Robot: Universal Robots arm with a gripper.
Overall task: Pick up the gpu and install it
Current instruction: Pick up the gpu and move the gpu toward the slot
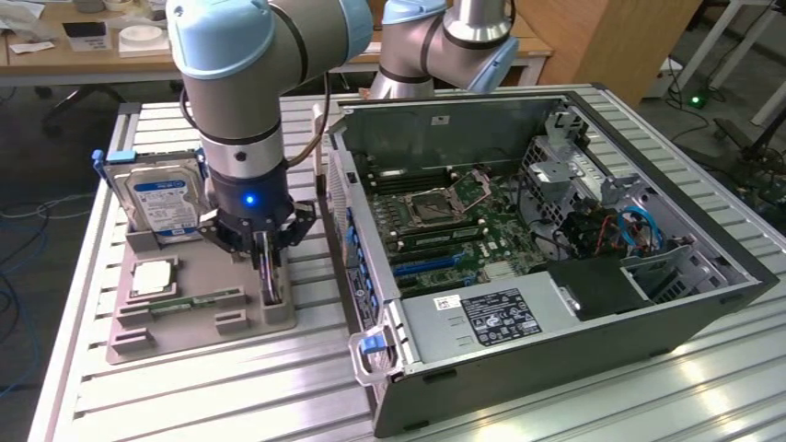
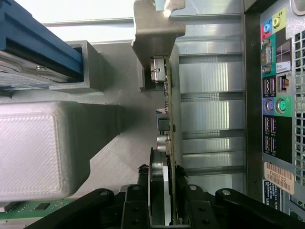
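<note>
The gpu (image 1: 271,279) stands on edge in a slot of the grey parts holder (image 1: 147,336), to the exterior view's left of the open computer case (image 1: 540,354). In the wrist view the gpu (image 2: 169,95) runs away from the camera as a thin green board with a dark face, its silver bracket (image 2: 157,28) at the far end. My gripper (image 1: 267,261) is lowered straight onto it from above. Its black fingers (image 2: 141,177) straddle the near end of the card, one on each face, with a narrow gap on either side. The gripper (image 2: 161,175) is partly closed and still open.
The holder also carries a silver hard drive (image 1: 166,203) with a blue-white label, a square chip (image 1: 154,276) and a narrow green memory stick (image 1: 190,302). The case's rear port panel (image 2: 276,95) stands right beside the card. The motherboard (image 1: 443,226) lies exposed inside the case.
</note>
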